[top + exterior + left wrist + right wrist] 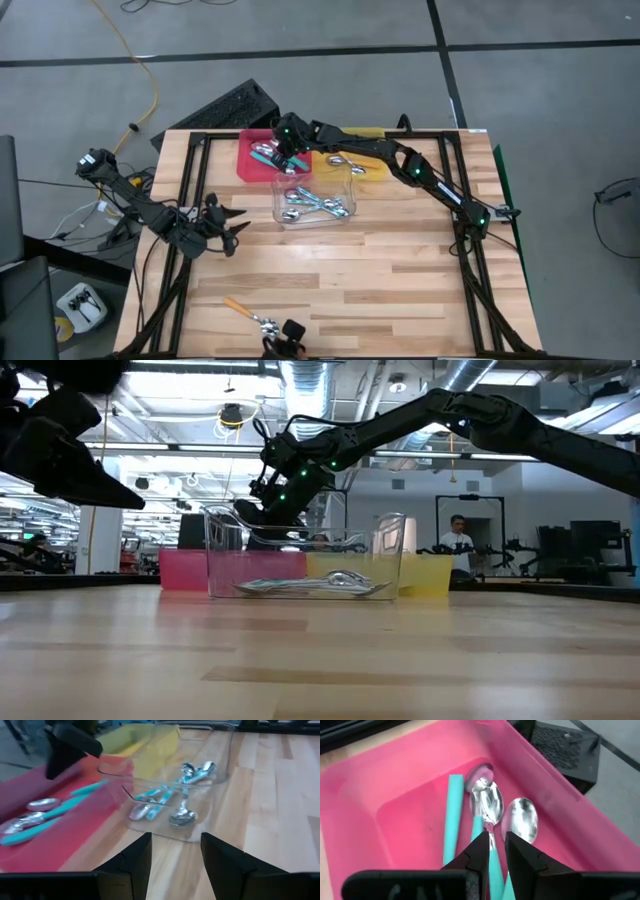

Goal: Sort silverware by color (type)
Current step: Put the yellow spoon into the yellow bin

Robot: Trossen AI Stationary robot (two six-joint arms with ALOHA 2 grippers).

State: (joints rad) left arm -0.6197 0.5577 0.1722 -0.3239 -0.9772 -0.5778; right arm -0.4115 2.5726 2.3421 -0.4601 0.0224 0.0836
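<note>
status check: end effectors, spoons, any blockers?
Right end effector open over red tray, teal spoons lying inside. Left end effector open, waiting near clear tray. No blockers visible.

The red tray (380,790) shows pink up close and holds teal-handled spoons (487,827) with shiny silver bowls. The clear tray (312,198) carries spoons (165,795) that look pale blue or teal. Beside them sits a yellow tray (370,160). An orange-handled spoon (245,312) lies on the light striped wood table (380,270).

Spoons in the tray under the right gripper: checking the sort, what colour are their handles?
Teal plastic handles, lying in the pink-red tray; the right wrist view shows it best.
</note>
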